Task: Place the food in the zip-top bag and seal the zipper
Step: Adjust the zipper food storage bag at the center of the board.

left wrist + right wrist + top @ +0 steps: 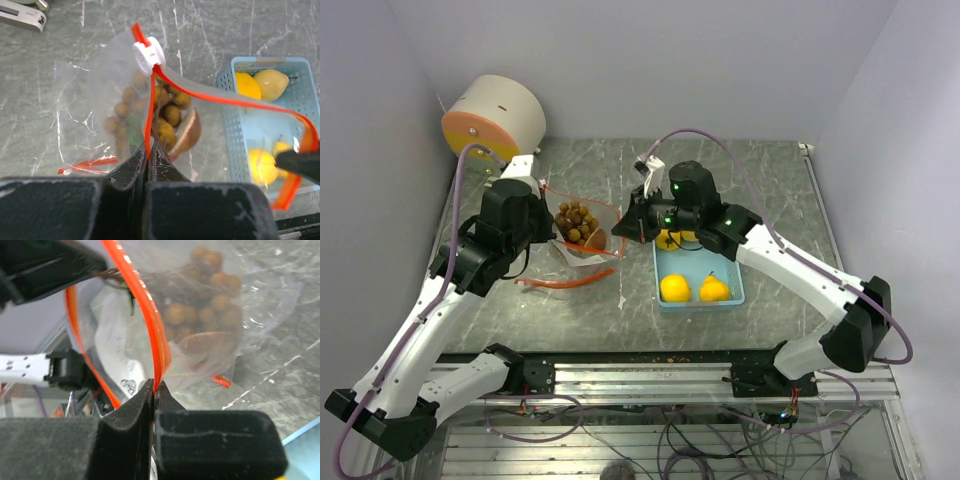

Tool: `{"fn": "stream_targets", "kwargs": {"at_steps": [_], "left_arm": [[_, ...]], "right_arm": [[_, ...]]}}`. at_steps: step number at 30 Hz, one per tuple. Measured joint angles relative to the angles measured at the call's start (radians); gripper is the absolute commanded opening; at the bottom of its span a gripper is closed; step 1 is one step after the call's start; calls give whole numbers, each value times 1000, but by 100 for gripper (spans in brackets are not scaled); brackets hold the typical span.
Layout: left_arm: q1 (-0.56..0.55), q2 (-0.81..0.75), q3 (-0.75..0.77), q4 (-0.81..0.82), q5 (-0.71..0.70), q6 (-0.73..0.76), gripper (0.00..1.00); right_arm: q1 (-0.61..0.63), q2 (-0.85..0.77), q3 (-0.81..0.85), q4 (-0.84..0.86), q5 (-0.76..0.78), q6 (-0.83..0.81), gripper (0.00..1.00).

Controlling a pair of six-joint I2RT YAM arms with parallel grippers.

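The clear zip-top bag (588,232) with a red zipper strip (235,101) and white slider (148,54) is held open between both arms. Inside lie a cluster of small brown balls (575,221) and a brown lump (186,133); they also show in the right wrist view (210,310). My left gripper (148,150) is shut on the zipper strip at the bag's left. My right gripper (156,386) is shut on the strip at the bag's right (628,230). Yellow fruits (674,288) (714,290) lie in the light blue tray (732,298). No apple shows.
A cream cylinder with an orange face (495,115) stands at the back left. A loose length of the red strip (565,282) lies on the grey marbled table in front of the bag. The tray sits just right of the bag, under my right arm.
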Motion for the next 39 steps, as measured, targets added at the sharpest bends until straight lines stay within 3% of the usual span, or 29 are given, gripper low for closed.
{"fn": "stream_targets", "kwargs": {"at_steps": [10, 13, 18, 23, 30, 39], "left_arm": [[0, 2, -77, 30, -50, -9, 9], [0, -42, -108, 65, -42, -14, 20], [0, -180, -190, 193, 7, -30, 56], [0, -257, -248, 275, 91, -40, 73], [0, -325, -285, 250, 109, -33, 68], [0, -393, -275, 114, -7, -43, 64]], "right_arm": [[0, -47, 0, -35, -232, -44, 0], [0, -47, -31, -29, -264, -45, 0], [-1, -50, -105, -43, -253, -47, 0], [-2, -50, -113, -57, -229, -69, 0], [-2, -46, -114, -74, -215, -136, 0], [-13, -15, -114, -114, -233, -239, 0]]}}
